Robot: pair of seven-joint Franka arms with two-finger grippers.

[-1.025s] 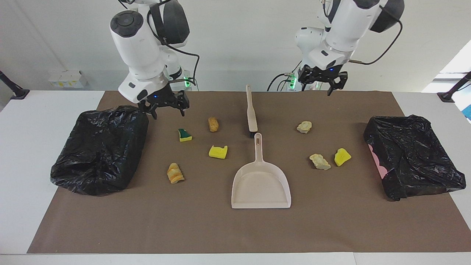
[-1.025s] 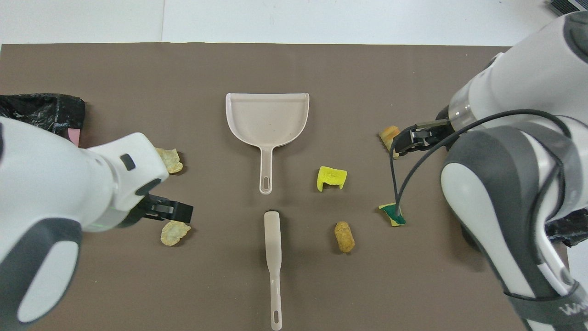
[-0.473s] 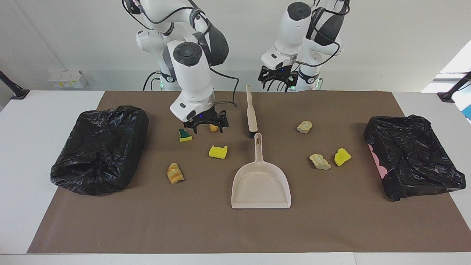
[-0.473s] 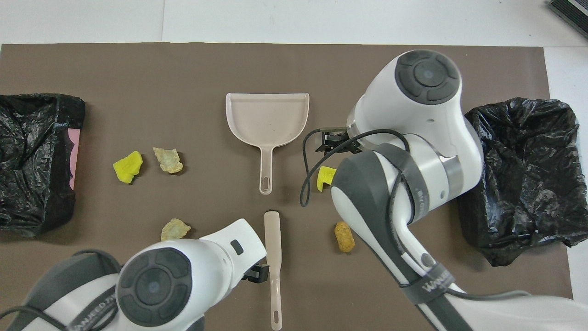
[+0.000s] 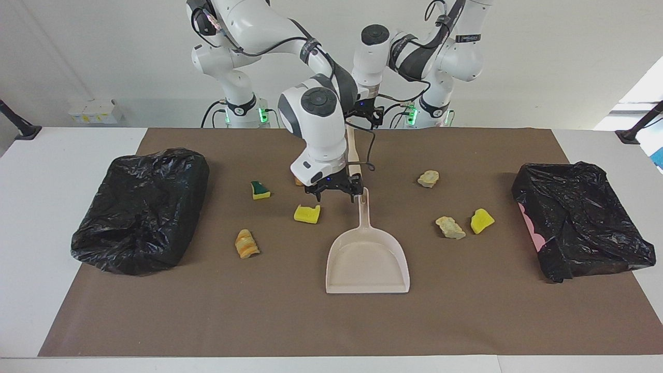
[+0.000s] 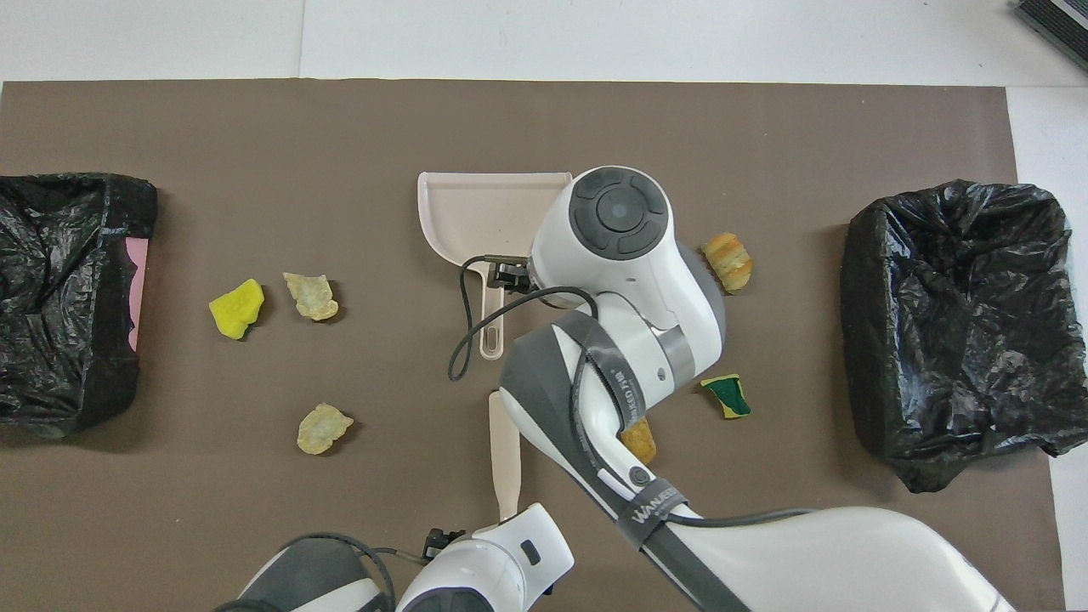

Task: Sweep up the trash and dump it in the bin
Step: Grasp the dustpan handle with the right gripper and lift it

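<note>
Franka arms converge on the tools at the middle of a brown mat [image 5: 466,321], with nothing yet swept. The right gripper [image 5: 334,189], fingers spread and holding nothing, hangs well above the handle of the beige dustpan [image 5: 366,259], whose mouth faces away from the robots. The left gripper [image 5: 365,117], also open and empty, hovers over the handle end of the hand brush [image 6: 505,467], which lies in line with the pan and nearer to the robots.

Seven pieces of trash are scattered on the mat. Toward the right arm's end lie a green-faced yellow sponge [image 5: 260,190], a yellow scrap [image 5: 307,213], a striped orange scrap [image 5: 246,243] and an orange-brown piece [image 6: 639,440] largely hidden by the arm. Toward the left arm's end lie two tan scraps [image 5: 428,178] [image 5: 450,227] and a yellow lump [image 5: 481,220]. A bin lined with black plastic sits at each end [image 5: 140,207] [image 5: 582,217].

The step in hand appears to be taking up both tools. A good grasp would centre the open fingers across each slim handle before closing, low enough to seat it squarely. The pan's lip should stay flat on the mat, since light foam is likely to skid under a raised edge or bounce from a hard brush stroke.
</note>
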